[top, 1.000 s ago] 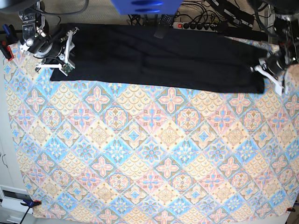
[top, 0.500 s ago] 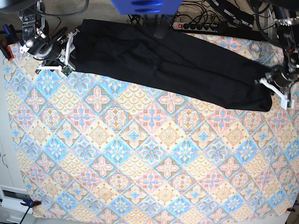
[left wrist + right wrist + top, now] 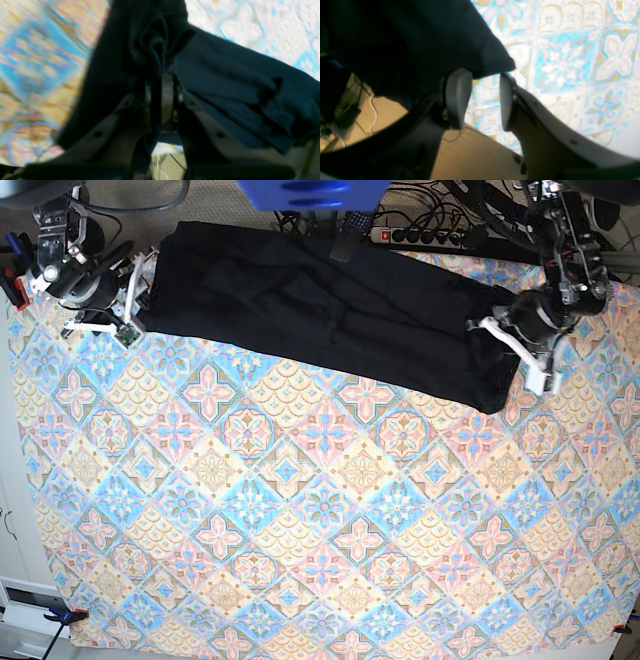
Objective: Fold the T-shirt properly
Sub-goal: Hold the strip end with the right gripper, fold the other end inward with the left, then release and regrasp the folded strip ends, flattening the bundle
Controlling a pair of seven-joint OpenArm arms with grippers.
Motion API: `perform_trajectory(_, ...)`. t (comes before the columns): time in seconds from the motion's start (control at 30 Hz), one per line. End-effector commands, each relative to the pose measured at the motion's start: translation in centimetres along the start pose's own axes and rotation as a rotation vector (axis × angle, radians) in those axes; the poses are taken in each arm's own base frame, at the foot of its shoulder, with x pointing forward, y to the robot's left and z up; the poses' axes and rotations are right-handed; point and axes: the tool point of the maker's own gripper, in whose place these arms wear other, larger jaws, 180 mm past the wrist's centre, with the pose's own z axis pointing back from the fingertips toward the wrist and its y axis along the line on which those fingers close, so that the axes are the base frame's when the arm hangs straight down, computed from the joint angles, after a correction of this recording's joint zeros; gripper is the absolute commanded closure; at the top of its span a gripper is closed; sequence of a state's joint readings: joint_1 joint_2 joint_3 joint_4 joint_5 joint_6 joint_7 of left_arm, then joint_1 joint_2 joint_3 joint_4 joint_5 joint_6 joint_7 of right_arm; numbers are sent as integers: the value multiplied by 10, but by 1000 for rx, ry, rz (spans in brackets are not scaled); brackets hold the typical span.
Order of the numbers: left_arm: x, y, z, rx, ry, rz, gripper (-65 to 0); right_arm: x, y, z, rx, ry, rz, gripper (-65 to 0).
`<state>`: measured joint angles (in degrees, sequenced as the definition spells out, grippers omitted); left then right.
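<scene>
The black T-shirt (image 3: 330,300) lies as a long band across the far part of the table, slanting down to the right. My left gripper (image 3: 528,350), on the right of the base view, is shut on the shirt's right end. In the left wrist view (image 3: 162,100) bunched black cloth (image 3: 225,82) is pinched between the fingers. My right gripper (image 3: 135,290) is at the shirt's left edge. In the right wrist view (image 3: 482,100) it is open, with a corner of the shirt (image 3: 432,37) just past the fingertips (image 3: 458,97) and only tablecloth between them.
The patterned tablecloth (image 3: 320,510) covers the table and is clamped at its corners (image 3: 65,615). A power strip (image 3: 420,235) and cables lie behind the far edge. A blue object (image 3: 310,192) hangs over the far middle.
My left gripper has carried the shirt's right end to the left and a little farther away, so the shirt is shorter and slants. My right gripper has stayed near the shirt's left edge.
</scene>
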<state>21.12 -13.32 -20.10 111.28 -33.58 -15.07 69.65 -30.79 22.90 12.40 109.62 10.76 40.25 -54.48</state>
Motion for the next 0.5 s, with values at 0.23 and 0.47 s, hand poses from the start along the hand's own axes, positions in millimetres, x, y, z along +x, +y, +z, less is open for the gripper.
perform_trajectory(0.23, -13, -57, -12, -148, 43, -85, 0, -6, -35, 16, -102, 0, -27, -221)
perform_trajectory(0.47, -27, -96, -20, -241, 77, -90, 0, -10, -45, 21, -132, 3, -44, -221)
